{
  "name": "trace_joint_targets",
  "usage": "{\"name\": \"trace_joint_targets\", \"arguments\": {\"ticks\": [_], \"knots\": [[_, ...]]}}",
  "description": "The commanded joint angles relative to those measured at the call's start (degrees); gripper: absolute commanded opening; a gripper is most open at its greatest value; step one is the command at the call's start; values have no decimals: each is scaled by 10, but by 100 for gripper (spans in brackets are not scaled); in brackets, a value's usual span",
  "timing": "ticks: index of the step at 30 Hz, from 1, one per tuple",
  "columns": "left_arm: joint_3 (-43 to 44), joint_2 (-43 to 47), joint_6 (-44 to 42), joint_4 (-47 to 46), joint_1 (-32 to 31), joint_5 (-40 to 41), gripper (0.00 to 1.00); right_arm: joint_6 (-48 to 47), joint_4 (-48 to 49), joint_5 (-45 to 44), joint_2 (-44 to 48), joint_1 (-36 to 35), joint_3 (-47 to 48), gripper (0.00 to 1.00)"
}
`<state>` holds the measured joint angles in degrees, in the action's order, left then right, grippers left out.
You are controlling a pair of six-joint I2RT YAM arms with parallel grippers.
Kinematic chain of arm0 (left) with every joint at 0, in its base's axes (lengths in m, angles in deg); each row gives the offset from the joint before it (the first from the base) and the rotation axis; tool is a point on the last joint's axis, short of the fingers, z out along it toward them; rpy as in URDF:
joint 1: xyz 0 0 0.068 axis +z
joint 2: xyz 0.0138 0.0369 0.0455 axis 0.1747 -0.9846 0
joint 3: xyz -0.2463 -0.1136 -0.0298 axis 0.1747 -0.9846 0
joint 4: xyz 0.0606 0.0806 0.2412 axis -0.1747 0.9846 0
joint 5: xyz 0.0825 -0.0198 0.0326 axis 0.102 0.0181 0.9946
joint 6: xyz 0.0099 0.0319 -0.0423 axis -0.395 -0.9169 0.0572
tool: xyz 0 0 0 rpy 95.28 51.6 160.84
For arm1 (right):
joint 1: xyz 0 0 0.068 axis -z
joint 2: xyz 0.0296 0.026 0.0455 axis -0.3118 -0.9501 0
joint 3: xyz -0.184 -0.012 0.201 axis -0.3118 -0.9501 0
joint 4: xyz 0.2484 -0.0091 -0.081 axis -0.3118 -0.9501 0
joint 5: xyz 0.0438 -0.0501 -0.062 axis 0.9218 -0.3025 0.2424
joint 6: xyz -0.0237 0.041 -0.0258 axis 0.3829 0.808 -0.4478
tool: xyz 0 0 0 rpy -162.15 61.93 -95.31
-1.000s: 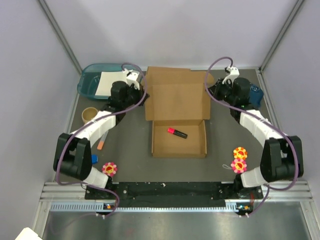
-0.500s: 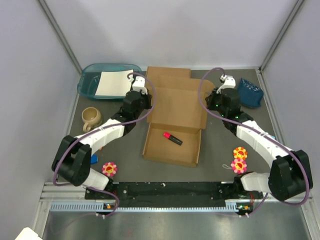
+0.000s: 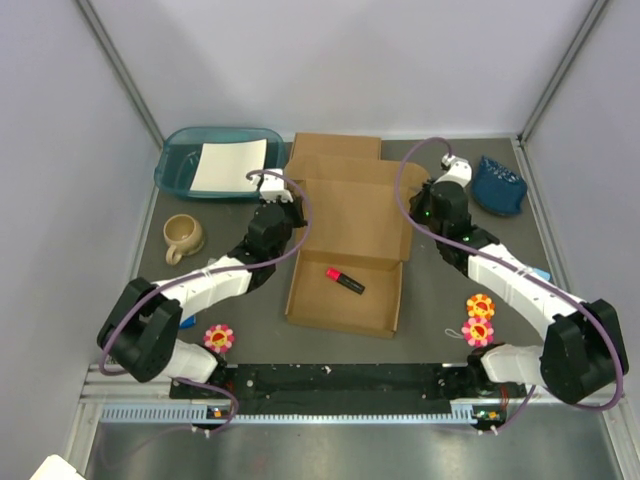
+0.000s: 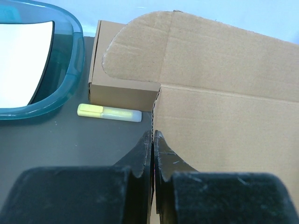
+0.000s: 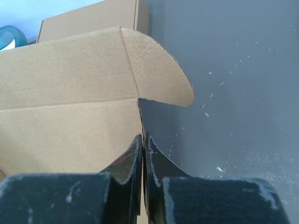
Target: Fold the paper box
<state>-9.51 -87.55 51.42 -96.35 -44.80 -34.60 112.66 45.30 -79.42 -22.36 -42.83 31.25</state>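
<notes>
The paper box (image 3: 345,300) is a brown shallow tray with its lid panel (image 3: 350,215) lifted behind it. A red marker (image 3: 345,279) lies inside the tray. My left gripper (image 3: 291,214) is shut on the lid's left edge; in the left wrist view its tips (image 4: 153,135) pinch the cardboard edge beside the panel (image 4: 224,116). My right gripper (image 3: 414,214) is shut on the lid's right edge; in the right wrist view its tips (image 5: 142,137) pinch the edge below the rounded flap (image 5: 161,74).
The twin closed brown box (image 3: 335,147) stands just behind the lid. A teal tray (image 3: 172,170) with white paper (image 3: 228,166) is at back left, with a yellow highlighter (image 4: 109,112) beside it. There is a cup (image 3: 183,233) at left, a blue object (image 3: 498,183) at back right, and flower toys (image 3: 480,306) (image 3: 218,336) at the front.
Both grippers have moved toward the near edge with the lid held between them. The box has slid nearer and turned slightly, and the lid stands about as upright as before.
</notes>
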Motion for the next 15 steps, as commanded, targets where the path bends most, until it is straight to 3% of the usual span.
{"name": "trace_joint_targets", "arguments": {"ticks": [1, 15], "knots": [[-41, 25, 20, -96, -14, 14, 0, 23, 23, -49, 16, -27, -6, 0], [-38, -20, -35, -312, -15, 14, 0, -62, 166, -42, -12, -29, 33, 0]]}}
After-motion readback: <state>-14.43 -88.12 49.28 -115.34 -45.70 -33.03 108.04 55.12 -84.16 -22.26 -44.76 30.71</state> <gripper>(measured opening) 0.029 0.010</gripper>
